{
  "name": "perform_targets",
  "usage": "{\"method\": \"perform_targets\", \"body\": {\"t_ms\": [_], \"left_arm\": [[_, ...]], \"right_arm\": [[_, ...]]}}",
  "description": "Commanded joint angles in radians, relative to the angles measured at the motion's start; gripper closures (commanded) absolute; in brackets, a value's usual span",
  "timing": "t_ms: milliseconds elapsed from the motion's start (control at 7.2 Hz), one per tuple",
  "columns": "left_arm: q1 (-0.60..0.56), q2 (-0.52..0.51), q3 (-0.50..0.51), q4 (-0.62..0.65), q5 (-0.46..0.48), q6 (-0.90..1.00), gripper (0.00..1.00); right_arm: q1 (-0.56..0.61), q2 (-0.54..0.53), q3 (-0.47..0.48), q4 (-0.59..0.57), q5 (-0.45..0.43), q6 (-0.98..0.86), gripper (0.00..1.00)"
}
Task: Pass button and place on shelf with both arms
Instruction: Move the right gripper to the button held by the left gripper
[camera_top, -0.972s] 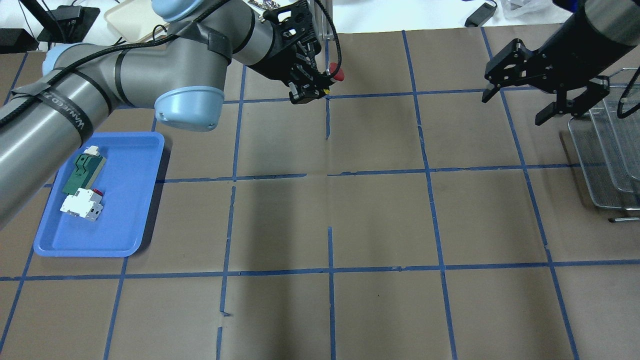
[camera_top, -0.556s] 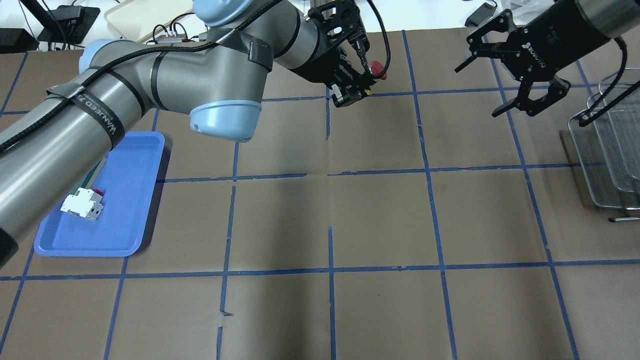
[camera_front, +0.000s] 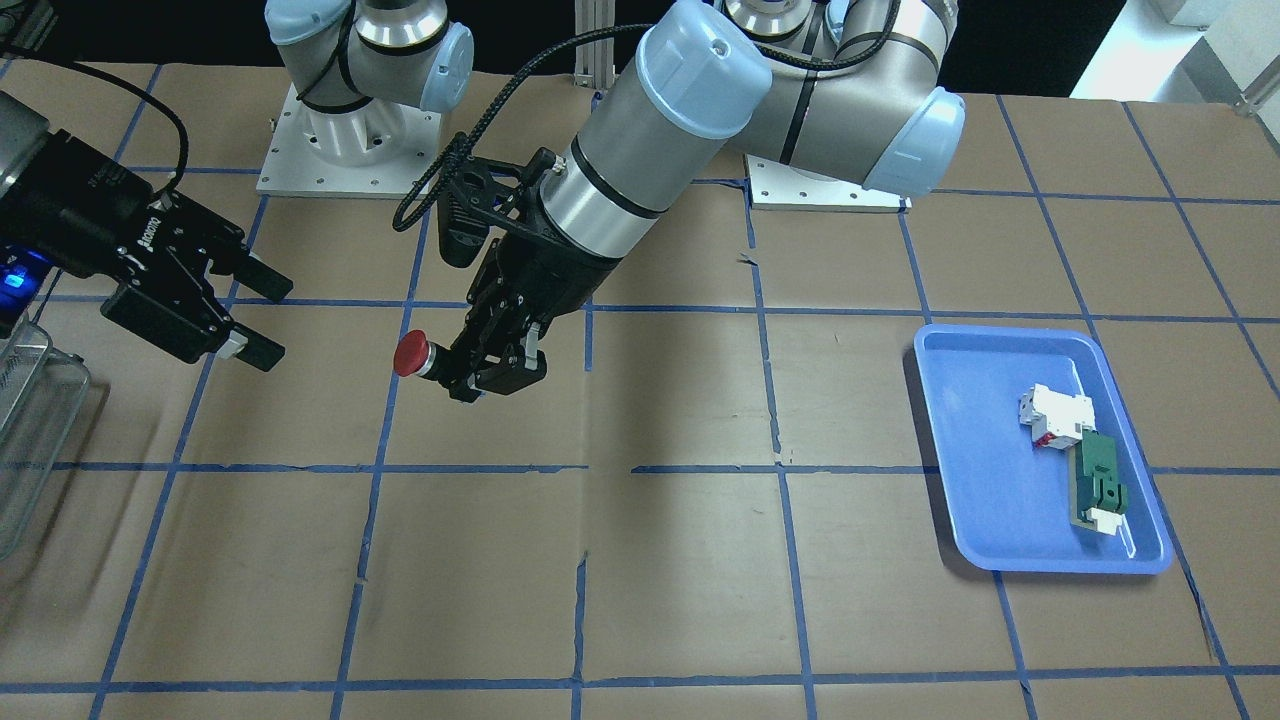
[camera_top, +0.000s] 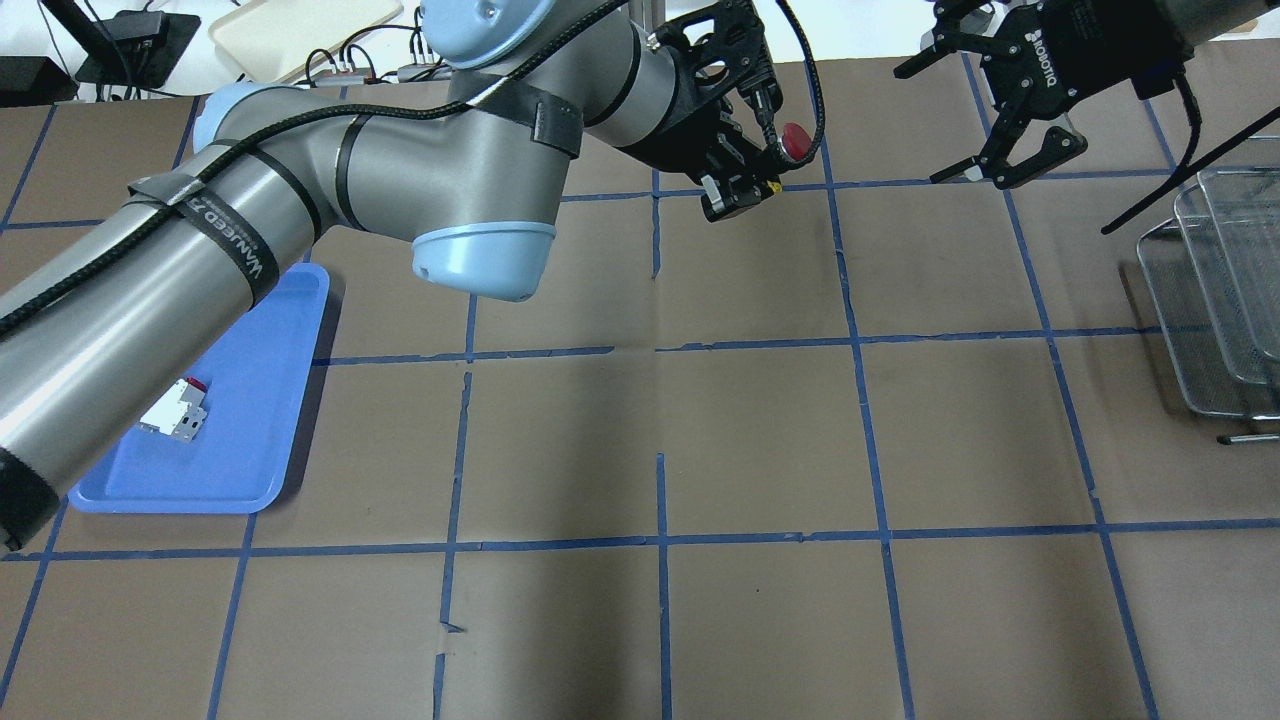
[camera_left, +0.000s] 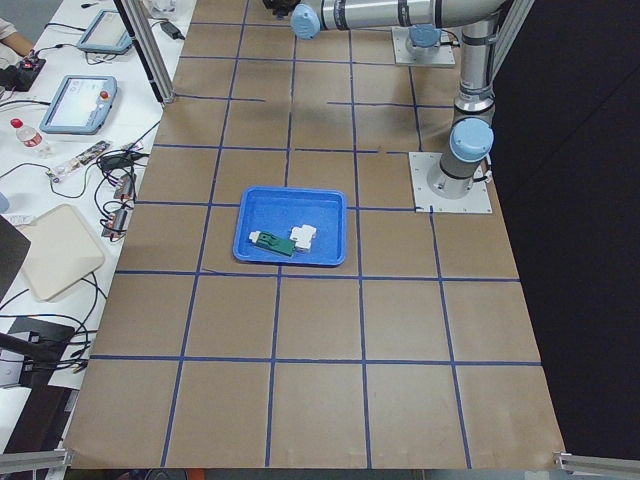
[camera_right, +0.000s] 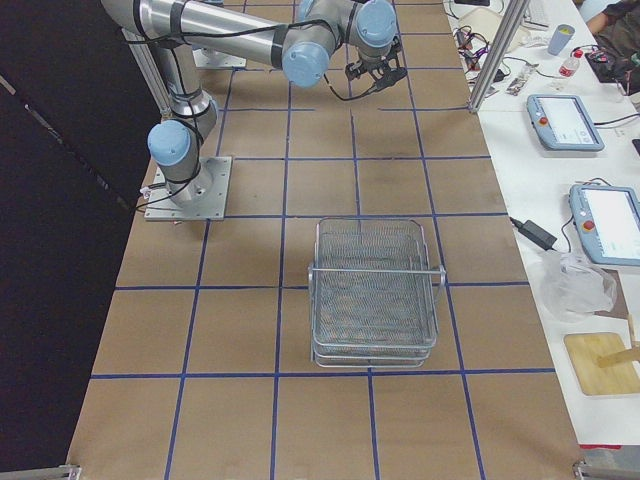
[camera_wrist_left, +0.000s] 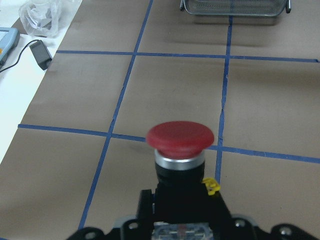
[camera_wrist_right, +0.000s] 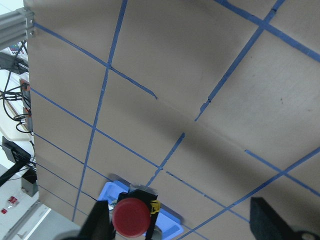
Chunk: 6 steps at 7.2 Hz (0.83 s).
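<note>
Holding the button (camera_top: 794, 141) by its dark body above the table, the left gripper (camera_top: 760, 172) aims the red cap toward three o'clock in the overhead view. The right gripper (camera_top: 925, 124) hangs near on that side, spread wide and facing the cap. The shelf (camera_top: 1215, 330) stands at its four o'clock.

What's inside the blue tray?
In the tray lie a white-and-red block and a green flat part, next to each other. From overhead, the left arm covers the green part and some of the tray.
</note>
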Motion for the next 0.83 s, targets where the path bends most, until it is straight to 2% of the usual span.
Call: {"method": "perform_targets", "body": {"t_ms": [0,139,417,694], "left_arm": [[-0.01,-0.005,0.002,0.034,-0.008,-0.011,1.0],[-0.02,-0.002,0.002,0.034,-0.006,-0.019,1.0],[-0.025,-0.002,0.002,0.034,-0.005,-0.025,1.0],[-0.025,0.0,0.004,0.034,-0.006,-0.039,1.0]], "right_arm": [[0.029,0.012,0.006,0.001,0.018,0.102,0.0],[0.065,0.017,0.001,-0.02,0.024,0.128,0.0],[0.101,0.041,0.003,-0.167,0.02,0.226,0.0],[0.101,0.049,0.006,-0.154,0.03,0.231,0.0]]}}
